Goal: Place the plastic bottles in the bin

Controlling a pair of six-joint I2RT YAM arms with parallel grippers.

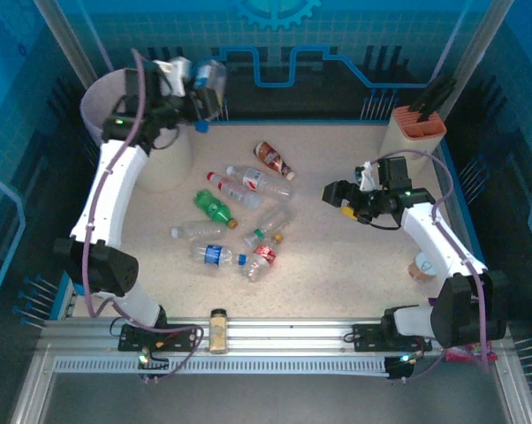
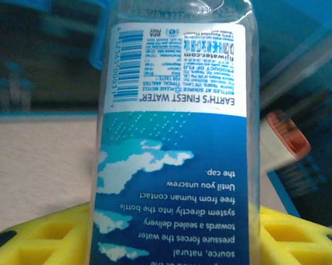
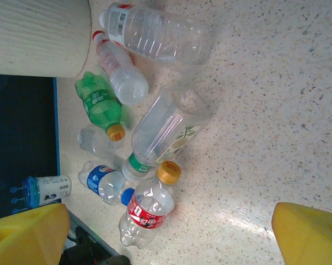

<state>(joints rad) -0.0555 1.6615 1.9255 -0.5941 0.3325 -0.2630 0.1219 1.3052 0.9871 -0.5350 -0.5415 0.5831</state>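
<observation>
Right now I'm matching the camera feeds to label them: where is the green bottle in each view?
Top external: green bottle, left of centre in the pile, just right of the bin's base.
Right wrist: upper left, just below the bin's ribbed wall, yellow cap lower right.
Left wrist: a blue-labelled water bottle held in the jaws fronts the lens.
Shared landmark: the cream bin.

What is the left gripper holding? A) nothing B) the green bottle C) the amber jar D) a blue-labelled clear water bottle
D: the left wrist view shows the blue-labelled water bottle clamped between the yellow fingers, and overhead the left gripper holds it near the bin.
</observation>
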